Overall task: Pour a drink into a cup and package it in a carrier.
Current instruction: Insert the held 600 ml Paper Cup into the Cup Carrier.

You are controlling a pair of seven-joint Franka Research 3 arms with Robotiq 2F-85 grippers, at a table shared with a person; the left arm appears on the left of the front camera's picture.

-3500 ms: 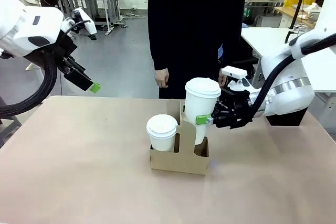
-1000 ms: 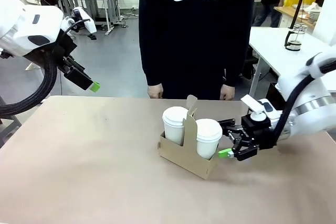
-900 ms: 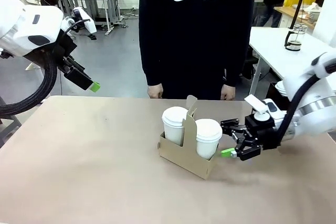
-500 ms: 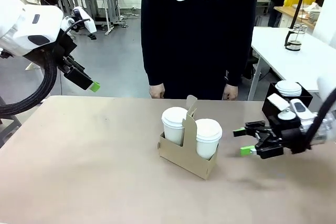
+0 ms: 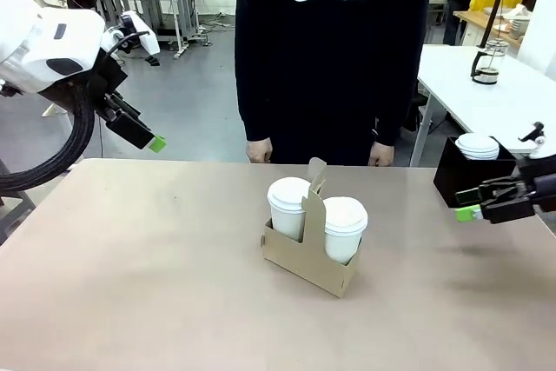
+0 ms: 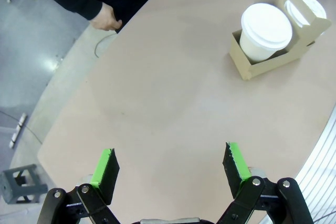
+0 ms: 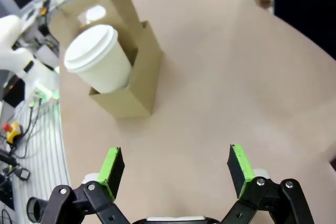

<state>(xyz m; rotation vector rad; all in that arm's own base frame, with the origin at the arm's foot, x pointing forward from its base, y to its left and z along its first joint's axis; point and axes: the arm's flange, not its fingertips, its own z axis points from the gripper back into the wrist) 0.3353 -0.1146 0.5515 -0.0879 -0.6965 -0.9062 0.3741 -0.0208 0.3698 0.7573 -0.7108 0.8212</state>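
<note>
Right jaws farther from carrier [image 5: 310, 254]

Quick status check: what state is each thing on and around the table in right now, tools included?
Left cup: lidded, upright, seated in the carrier.
Right cup: lidded, upright, seated in the carrier.
Carrier: on the table, both cups in, handle panel up.
Left tool: open, empty, above the table.
Right tool: open, empty, clear of the carrier.
Black box: upright, holding the stack of lids.
</note>
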